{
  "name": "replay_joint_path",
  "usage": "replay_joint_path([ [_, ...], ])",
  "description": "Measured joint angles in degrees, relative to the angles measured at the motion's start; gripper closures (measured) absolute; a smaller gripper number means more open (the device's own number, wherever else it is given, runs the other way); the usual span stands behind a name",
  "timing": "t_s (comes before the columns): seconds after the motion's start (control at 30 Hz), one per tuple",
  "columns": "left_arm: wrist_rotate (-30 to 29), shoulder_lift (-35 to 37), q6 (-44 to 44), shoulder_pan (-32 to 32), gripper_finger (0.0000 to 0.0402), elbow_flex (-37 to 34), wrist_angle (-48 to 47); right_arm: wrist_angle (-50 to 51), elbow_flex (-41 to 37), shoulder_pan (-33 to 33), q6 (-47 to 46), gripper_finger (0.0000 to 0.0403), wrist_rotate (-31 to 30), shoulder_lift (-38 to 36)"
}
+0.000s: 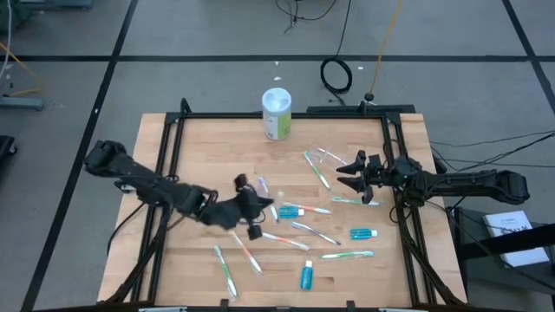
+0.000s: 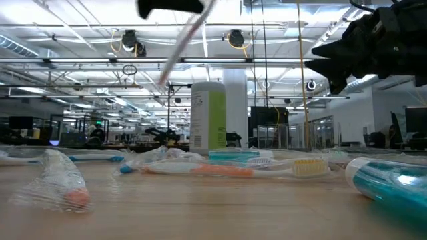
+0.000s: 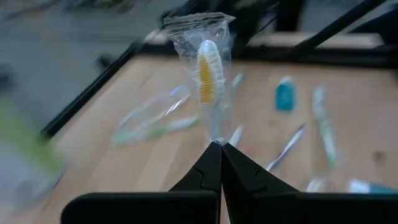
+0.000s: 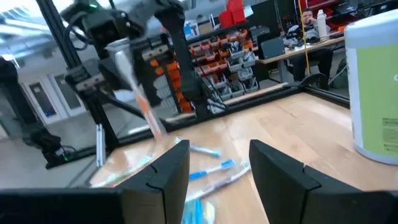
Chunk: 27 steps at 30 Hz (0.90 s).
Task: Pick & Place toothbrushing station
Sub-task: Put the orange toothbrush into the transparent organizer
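Holding a wrapped toothbrush (image 3: 208, 74) pinched in my left gripper (image 3: 221, 149); keep it vertical. Right gripper (image 4: 221, 162) part open, empty.

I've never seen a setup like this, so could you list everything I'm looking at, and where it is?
held toothbrush: one, yellow bristles, clear wrapper, lifted off the table by the left end effector
loose toothbrushes: about a dozen, pastel, scattered mid-table
toothpaste tubes: three seen, teal, centre, right and near edge
canister: one, white and green, far edge
table: one, light wood
left end effector: shut on the toothbrush
right end effector: open, empty, right side
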<state>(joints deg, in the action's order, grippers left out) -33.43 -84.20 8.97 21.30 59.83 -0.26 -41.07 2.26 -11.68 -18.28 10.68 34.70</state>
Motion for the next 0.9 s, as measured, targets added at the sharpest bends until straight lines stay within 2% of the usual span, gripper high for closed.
replay_joint_path([
  [0.07,5.7,0.0,-4.7,-2.8,0.0400,-1.8,7.5,-3.6,0.4,1.7,-0.1,0.0243,0.0,1.4],
  [0.2,13.2,-0.2,-6.8,-8.2,0.0400,-4.4,13.1,-3.7,3.6,7.2,1.5,0.0243,-0.5,6.0],
  [0.4,19.0,-0.3,-7.3,-13.0,0.0400,-5.7,17.6,-5.0,11.8,15.6,6.4,0.0243,-12.2,18.3],
  [0.47,21.2,-0.3,-8.4,-13.9,0.0400,-5.7,18.8,-5.8,14.6,16.9,8.0,0.0243,-13.7,23.2],
  [0.6,24.9,-0.3,-10.2,-14.9,0.0400,-5.7,21.4,-12.5,21.3,17.5,10.5,0.0243,-13.6,32.2],
  [0.7,25.5,-0.2,-10.3,-15.0,0.0400,-5.7,21.4,-12.3,25.5,17.1,13.5,0.0238,-13.6,37.6],
  [0.9,25.8,-0.2,-10.8,-14.9,0.0399,-5.7,21.9,-12.6,32.4,15.2,13.8,0.0198,-13.6,45.4],
])
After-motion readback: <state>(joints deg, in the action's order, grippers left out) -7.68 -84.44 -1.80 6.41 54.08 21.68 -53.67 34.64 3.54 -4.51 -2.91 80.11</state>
